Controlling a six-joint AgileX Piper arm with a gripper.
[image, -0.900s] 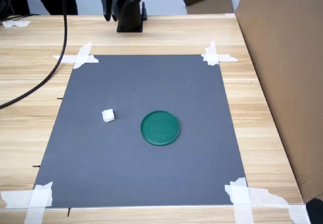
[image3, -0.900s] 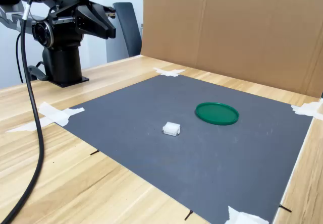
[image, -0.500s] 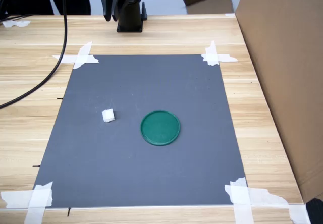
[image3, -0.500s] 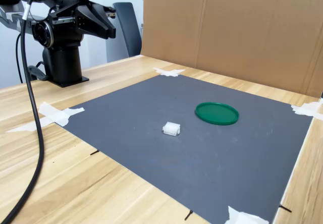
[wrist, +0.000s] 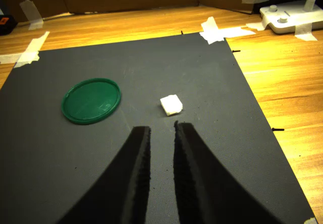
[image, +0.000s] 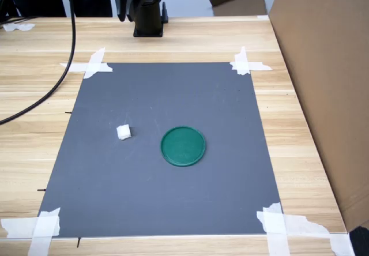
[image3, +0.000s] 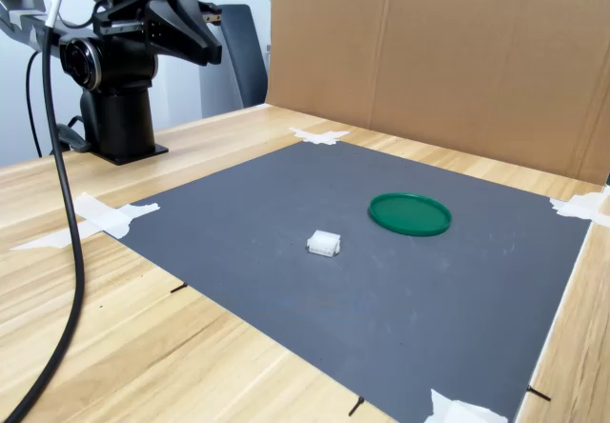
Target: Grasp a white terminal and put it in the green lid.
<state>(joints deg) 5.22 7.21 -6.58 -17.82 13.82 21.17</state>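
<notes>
I've raised the gripper slightly, fingers nearly together with a narrow gap, holding nothing. The terminal sits at its 12 o'clock; the lid lies empty at 10.

From my seat, the arm runs off the top edge in the first exterior view — gripper tips visible there. The white terminal is too small to read any detail. In the wrist view, the fingers are cut off by the frame's edge — their bases unseen.
</notes>
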